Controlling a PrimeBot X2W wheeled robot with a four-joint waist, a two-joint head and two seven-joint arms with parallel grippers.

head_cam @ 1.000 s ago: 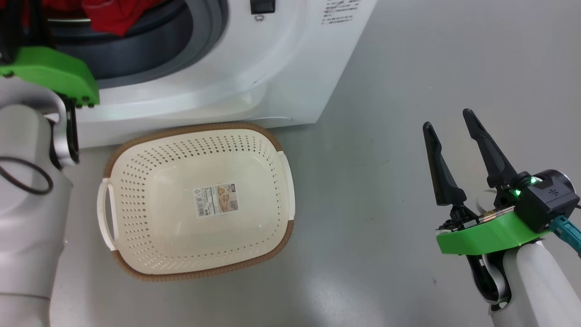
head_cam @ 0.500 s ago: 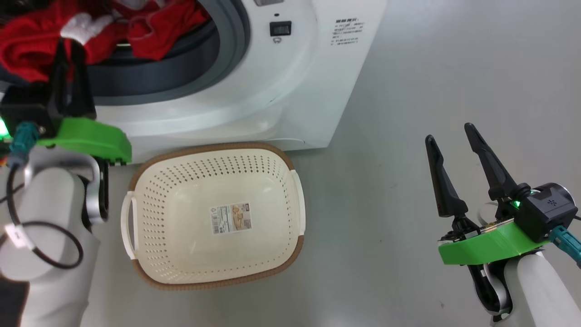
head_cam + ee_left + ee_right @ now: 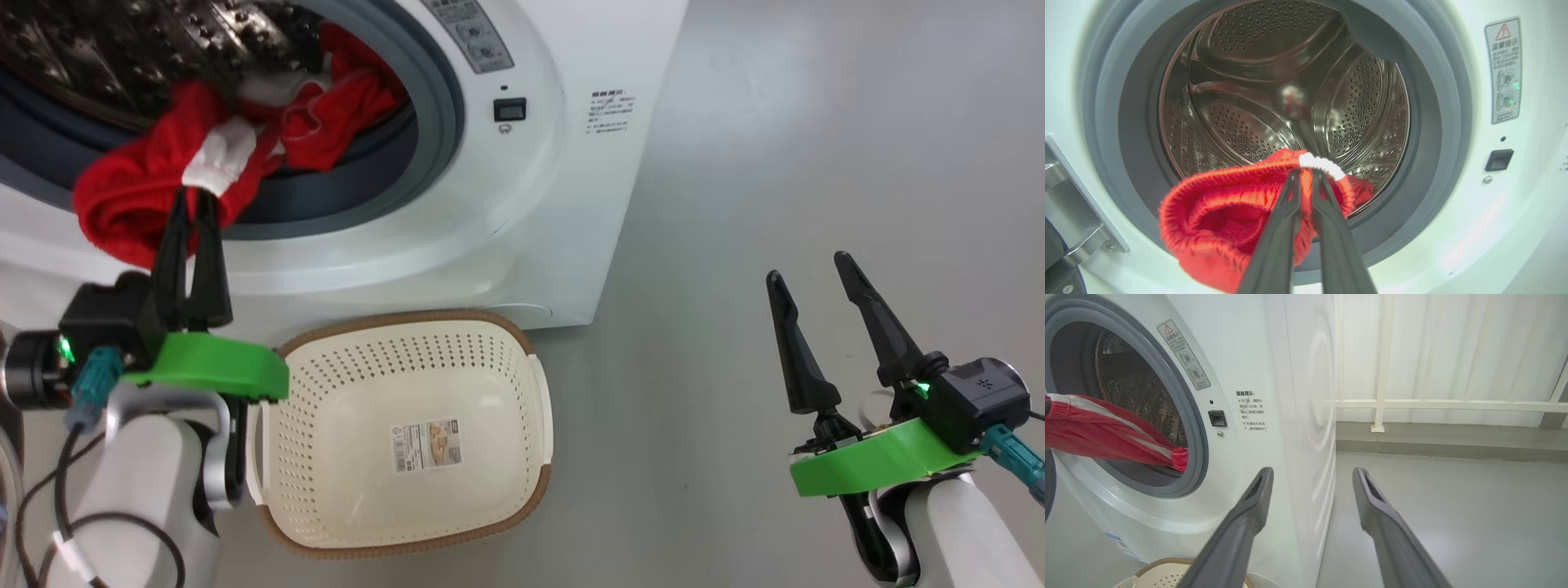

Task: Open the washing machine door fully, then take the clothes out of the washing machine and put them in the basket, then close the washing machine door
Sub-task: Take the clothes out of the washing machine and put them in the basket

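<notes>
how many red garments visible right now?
2. The first garment hangs out of the washing machine, pinched by the left end effector; a second garment lies on the grey ring. More may be hidden behind them.

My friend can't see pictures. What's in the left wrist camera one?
The left gripper is shut on a red garment with white trim, holding it at the round mouth of the washing machine. Behind it is the shiny steel drum.
</notes>
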